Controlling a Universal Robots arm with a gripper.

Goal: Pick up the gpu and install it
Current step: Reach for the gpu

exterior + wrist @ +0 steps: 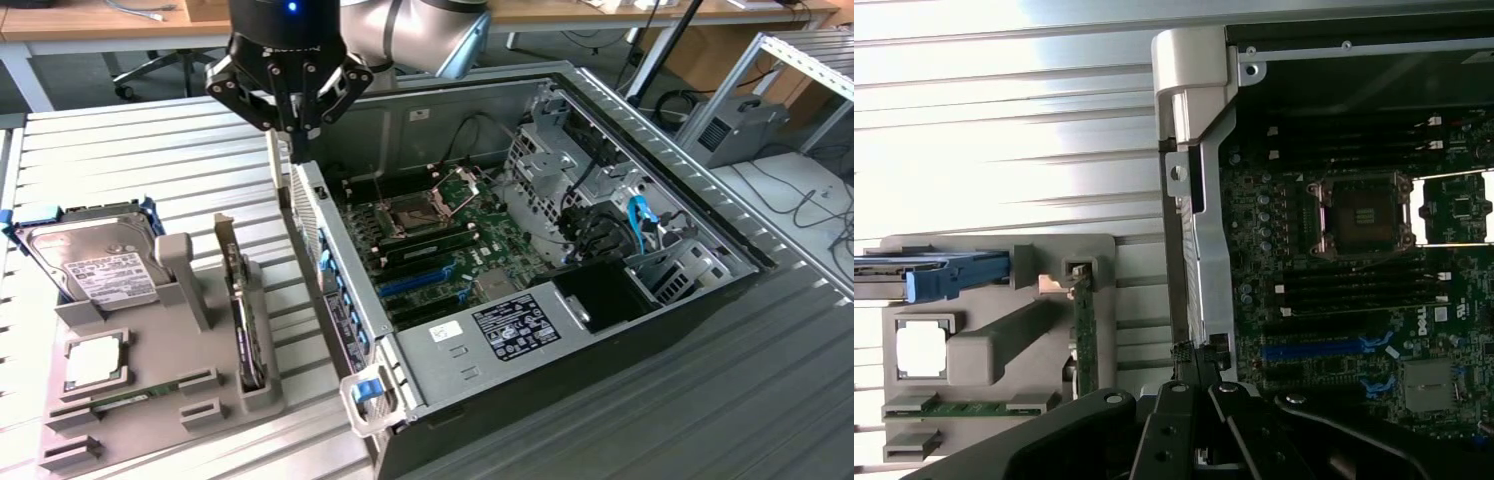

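Note:
The gpu [242, 300] stands on edge in a slot of the grey holder [200, 300] on the exterior view's left, a thin green card with its silver bracket at the far end. In the wrist view the gpu [1086, 335] appears edge-on as a narrow green strip. My gripper [296, 128] hangs shut and holding nothing above the open computer case's near wall, beyond the holder's far end. Its fingertips [1199, 372] meet over that wall, between the holder and the motherboard [1354, 290].
A silver hard drive [96, 262] in a blue caddy, a square chip [94, 360] and a memory stick [134, 395] share the holder. The open case [561, 330] shows blue card slots [414, 280], a processor socket [407, 212] and drive cages [574, 170].

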